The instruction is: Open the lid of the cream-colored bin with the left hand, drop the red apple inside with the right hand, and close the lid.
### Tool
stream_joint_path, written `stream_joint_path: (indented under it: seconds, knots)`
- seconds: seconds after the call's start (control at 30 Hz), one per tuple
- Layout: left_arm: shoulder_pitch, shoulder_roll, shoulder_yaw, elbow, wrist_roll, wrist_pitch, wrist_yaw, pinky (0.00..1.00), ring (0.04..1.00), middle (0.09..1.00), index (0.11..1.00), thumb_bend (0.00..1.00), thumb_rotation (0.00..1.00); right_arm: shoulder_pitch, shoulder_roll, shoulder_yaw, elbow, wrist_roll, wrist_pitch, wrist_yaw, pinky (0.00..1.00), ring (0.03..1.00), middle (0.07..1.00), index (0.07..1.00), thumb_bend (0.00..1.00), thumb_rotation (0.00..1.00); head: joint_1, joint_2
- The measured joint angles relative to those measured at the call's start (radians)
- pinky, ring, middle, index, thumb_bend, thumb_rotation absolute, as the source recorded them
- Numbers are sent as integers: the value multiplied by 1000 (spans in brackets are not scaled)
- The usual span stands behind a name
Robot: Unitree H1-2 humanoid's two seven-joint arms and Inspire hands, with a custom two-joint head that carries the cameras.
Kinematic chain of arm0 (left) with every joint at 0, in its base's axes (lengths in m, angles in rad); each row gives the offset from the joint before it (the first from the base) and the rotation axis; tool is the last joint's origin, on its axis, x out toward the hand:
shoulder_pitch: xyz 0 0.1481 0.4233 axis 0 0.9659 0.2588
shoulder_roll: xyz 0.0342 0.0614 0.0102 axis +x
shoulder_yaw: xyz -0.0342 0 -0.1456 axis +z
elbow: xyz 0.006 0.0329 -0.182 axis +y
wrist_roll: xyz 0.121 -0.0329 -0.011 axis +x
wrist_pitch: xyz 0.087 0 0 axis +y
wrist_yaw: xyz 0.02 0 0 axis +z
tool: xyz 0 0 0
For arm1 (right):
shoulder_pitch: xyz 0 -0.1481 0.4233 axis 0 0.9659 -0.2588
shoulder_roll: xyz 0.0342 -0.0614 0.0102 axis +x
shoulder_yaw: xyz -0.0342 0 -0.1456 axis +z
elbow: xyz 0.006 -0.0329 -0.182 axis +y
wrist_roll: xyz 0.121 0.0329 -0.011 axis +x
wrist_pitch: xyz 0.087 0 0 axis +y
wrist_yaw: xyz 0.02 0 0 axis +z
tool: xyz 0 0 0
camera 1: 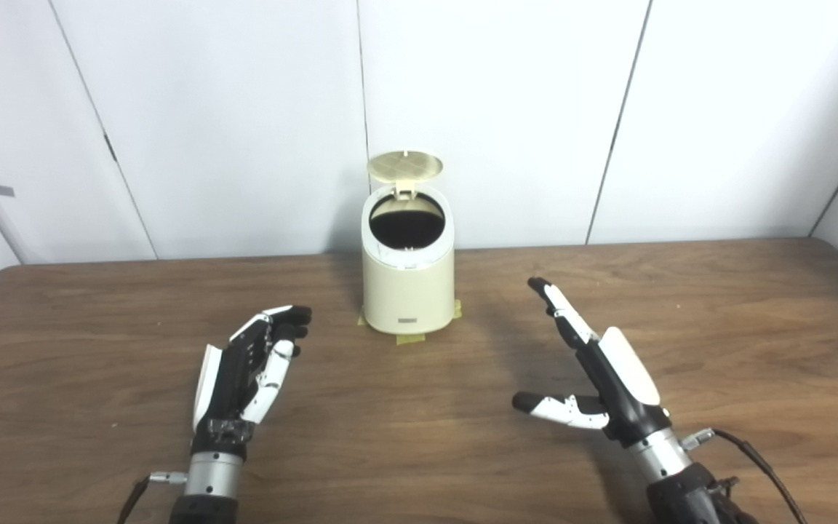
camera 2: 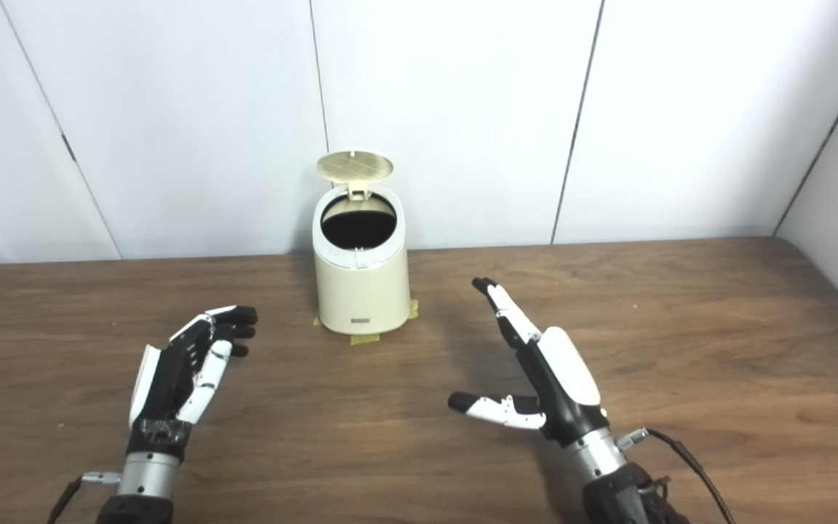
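The cream bin (camera 1: 408,280) stands at the table's (camera 1: 99,349) far middle on tape tabs (camera 1: 410,338), its lid (camera 1: 404,166) tipped upright behind a dark, open mouth. No apple shows anywhere. The left hand (camera 1: 248,367), empty with fingers loosely spread, hovers at the bin's seven o'clock; the right hand (camera 1: 597,364), released and flat, hovers at four o'clock, fingers aimed toward eleven. Closing the lid likely falls to the left, the slightly nearer hand.
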Motion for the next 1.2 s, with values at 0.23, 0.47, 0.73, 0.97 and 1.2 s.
stream_joint_path:
  seconds: [0.23, 0.47, 0.73, 0.97, 1.2]
  knots:
    - [-50, 66, -9, -34, 121, 53, -20, 776, 849, 858, 853, 599, 952, -6, 17, -32, 17, -64, 18, -5, 865, 946, 975, 969, 488, 856, 3, -11]
    - [-373, 123, -56, -137, 342, 371, -147, 853, 929, 943, 930, 746, 977, -20, 27, -30, 33, -108, 34, -11, 821, 921, 960, 956, 535, 896, 5, -15]
    - [-772, 166, -217, -167, 615, 631, -386, 1000, 1000, 982, 957, 833, 1000, -29, 23, -15, 38, -124, 34, 8, 821, 921, 962, 959, 575, 915, -3, -20]
    - [-821, 146, -294, -49, 743, 658, -490, 1000, 1000, 962, 917, 881, 969, -28, 20, -11, 36, -133, 41, 32, 820, 923, 958, 953, 570, 894, -3, -29]
    - [-867, 91, -280, -13, 768, 659, -510, 1000, 1000, 962, 925, 867, 933, -30, 21, -11, 40, -132, 43, 45, 819, 922, 959, 947, 554, 855, -5, -41]
